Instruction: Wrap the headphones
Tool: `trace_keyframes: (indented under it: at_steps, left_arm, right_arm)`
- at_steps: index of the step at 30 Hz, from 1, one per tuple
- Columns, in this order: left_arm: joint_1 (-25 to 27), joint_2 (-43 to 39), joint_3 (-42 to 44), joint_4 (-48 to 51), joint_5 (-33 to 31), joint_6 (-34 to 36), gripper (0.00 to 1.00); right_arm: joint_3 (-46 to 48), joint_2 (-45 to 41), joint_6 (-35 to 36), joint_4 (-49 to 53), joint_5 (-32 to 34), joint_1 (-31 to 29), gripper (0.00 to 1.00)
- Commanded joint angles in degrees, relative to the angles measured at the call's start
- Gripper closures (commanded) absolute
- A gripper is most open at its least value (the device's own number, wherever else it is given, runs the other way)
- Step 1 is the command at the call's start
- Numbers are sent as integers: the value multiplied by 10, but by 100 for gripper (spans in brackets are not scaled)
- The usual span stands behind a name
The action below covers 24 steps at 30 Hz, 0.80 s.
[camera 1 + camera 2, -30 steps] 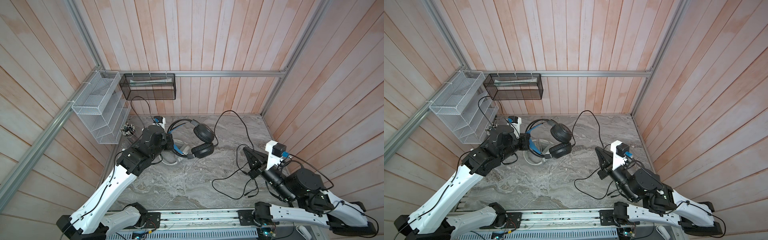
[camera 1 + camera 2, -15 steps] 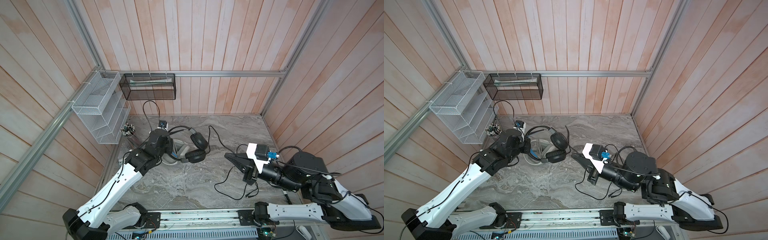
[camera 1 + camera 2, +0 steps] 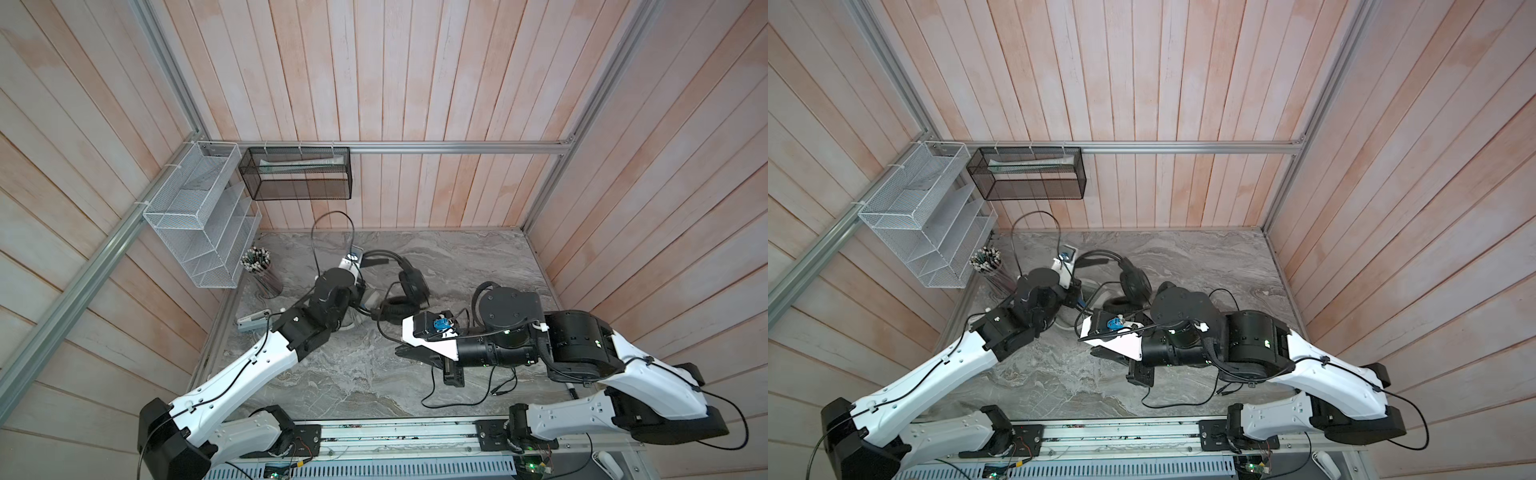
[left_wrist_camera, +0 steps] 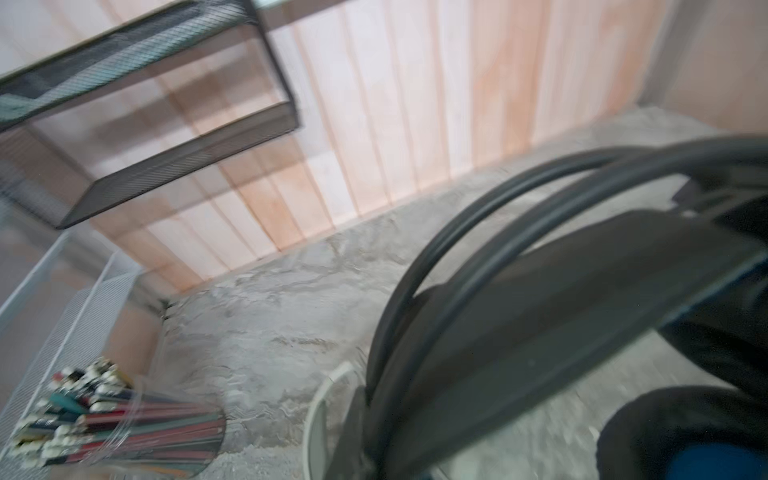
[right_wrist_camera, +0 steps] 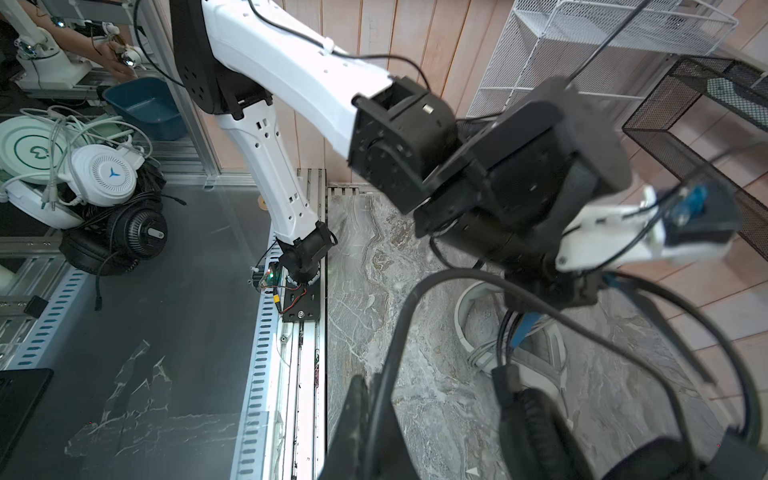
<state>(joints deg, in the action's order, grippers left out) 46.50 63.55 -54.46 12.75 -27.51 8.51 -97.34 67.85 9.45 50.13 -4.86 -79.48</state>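
Observation:
The black headphones (image 3: 409,286) hang at the back left of the marble table (image 3: 478,257), earcups low. My left gripper (image 3: 360,300) is shut on their headband (image 4: 540,299), which fills the left wrist view. Under that gripper lies the white headset (image 5: 467,320) with its white cable; only a pale arc (image 4: 318,411) of it shows in the left wrist view. My right gripper (image 3: 401,352) reaches across to the table's middle, shut on the black cable (image 5: 395,353). The cable's slack (image 3: 457,401) trails near the front edge, plug end (image 3: 1227,390) loose.
A cup of pencils (image 3: 259,270) stands at the back left below a white wire rack (image 3: 199,232). A black mesh basket (image 3: 297,174) hangs on the back wall. A small grey device (image 3: 251,322) lies by the left edge. Spare headsets (image 5: 99,178) are piled beyond the front rail.
My right gripper has swung far left to the table's middle with the black cable, pulling its tall loop down. The left gripper has turned the black headphones slightly.

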Motion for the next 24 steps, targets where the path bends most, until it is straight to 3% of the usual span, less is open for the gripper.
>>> trace_keyframes:
  at_steps: [1,8,11,17,20,24]
  left_arm:
    - [24,-48,37,-100,9,98,100]
    - [36,-151,94,-102,64,119,100]
    - [36,-168,95,-86,49,104,100]
    - [36,-256,137,-89,151,90,100]
    - [36,-299,144,-78,163,81,100]
    - [37,-335,135,-63,218,38,100]
  right_arm:
    - [-48,3,36,55,28,16,100]
    - [-79,11,58,48,32,62,100]
    - [-84,33,54,57,7,64,100]
    - [-74,34,66,22,40,82,100]
    - [-19,-4,68,-49,73,130,100]
    - [78,-42,59,-145,58,212,100]
